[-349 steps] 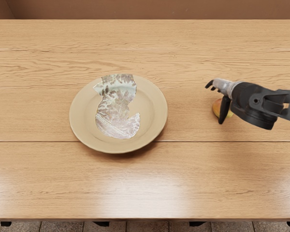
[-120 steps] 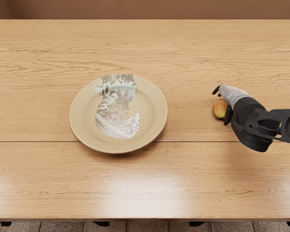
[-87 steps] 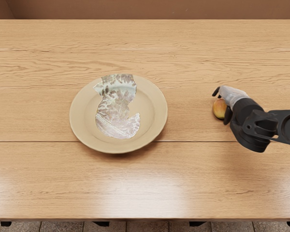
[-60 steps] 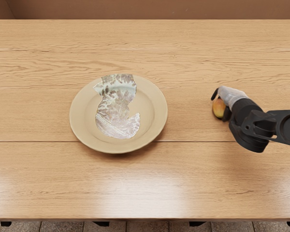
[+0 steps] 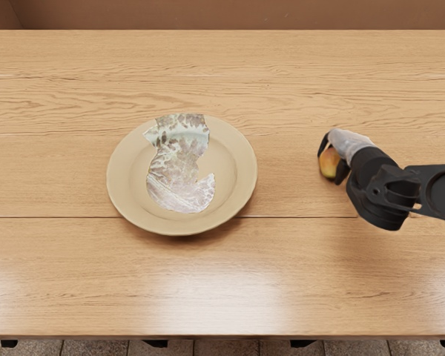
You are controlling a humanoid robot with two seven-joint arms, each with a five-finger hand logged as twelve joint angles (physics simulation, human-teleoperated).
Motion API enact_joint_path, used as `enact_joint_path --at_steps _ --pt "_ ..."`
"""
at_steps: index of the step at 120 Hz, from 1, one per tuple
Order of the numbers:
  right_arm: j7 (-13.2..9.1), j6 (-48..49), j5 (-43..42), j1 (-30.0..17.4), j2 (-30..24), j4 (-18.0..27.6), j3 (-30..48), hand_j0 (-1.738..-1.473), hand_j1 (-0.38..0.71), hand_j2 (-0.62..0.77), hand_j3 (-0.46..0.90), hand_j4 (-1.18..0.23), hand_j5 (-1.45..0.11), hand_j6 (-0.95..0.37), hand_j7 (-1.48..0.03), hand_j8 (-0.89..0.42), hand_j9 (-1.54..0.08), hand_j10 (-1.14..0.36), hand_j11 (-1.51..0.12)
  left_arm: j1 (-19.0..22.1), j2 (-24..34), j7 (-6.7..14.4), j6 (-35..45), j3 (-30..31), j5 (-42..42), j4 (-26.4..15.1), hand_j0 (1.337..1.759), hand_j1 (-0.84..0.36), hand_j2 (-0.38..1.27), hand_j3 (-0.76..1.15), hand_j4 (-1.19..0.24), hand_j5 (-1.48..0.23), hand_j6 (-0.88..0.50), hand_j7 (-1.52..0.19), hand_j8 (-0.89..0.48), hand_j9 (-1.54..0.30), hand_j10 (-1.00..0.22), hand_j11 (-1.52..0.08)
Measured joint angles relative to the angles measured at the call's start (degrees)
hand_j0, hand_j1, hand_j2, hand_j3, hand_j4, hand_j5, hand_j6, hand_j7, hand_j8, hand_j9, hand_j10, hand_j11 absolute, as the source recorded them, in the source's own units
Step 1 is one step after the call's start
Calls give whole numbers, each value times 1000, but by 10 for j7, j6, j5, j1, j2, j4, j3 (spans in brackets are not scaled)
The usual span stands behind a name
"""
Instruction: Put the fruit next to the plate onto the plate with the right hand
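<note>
Grasp stage of the transfer, head view. The right hand (image 5: 341,146) reaches in from the picture's right edge and sits over the fruit (image 5: 328,162). Its fingers (image 5: 323,144) are curled round the fruit on both sides, so the hand reads as clamped on it rather than held apart. The fruit, small and yellow-orange, lies well apart from the plate (image 5: 241,152), out on the side of the plate that faces the picture's right edge and roughly level with the plate's middle. The plate itself carries no fruit; only a mottled pale patch (image 5: 179,167) covers its centre.

Step in hand, by judgement: securing the grip, with the carry not yet begun. The next move calls for lifting the fruit off the table (image 5: 282,274), taking it across the bare wood toward the plate, and bringing it high enough to pass over the raised near rim before it is set down inside. Since the fruit is round, it may roll on release, so a low, gentle placing near the plate's centre would suit.

Limits of the view: the hand and the dark wrist (image 5: 378,194) behind it cover part of the fruit, and a good part shows between the fingers. Whether the fruit rests on the table or is raised off it cannot be told. What kind of fruit it is cannot be made out either. The nature of the patch on the plate, glaze or residue, is unclear. The left arm does not show.
</note>
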Motion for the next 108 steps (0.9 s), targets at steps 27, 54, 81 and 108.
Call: enact_joint_path --at_steps 27,54,81,108 --pt "0 4 6 50 8 14 4 -1648 187 176 0 -472 -1004 -293 -971 -267 -1020 -492 -1040 0 0 0 0 0 0 0 1658 349 0 0 -1 0 -1 0 -1 0 0 0" --pt "1 11 10 112 48 27 4 -1649 103 147 -1 -580 -1027 -356 -986 -341 -1045 -582 -1065 0 0 0 0 0 0 0 1658 349 0 0 -1 0 -1 0 -1 0 0 0" --pt "2 23 19 166 85 40 13 -1648 67 165 0 -586 -1041 -381 -1011 -378 -1071 -626 -1102 0 0 0 0 0 0 0 1658 349 0 0 -1 0 -1 0 -1 0 0 0" --pt "1 25 34 187 138 31 25 -1652 103 400 0 -595 -1052 -419 -1021 -437 -1071 -692 -1092 0 0 0 0 0 0 0 1658 349 0 0 -1 0 -1 0 -1 0 0 0"
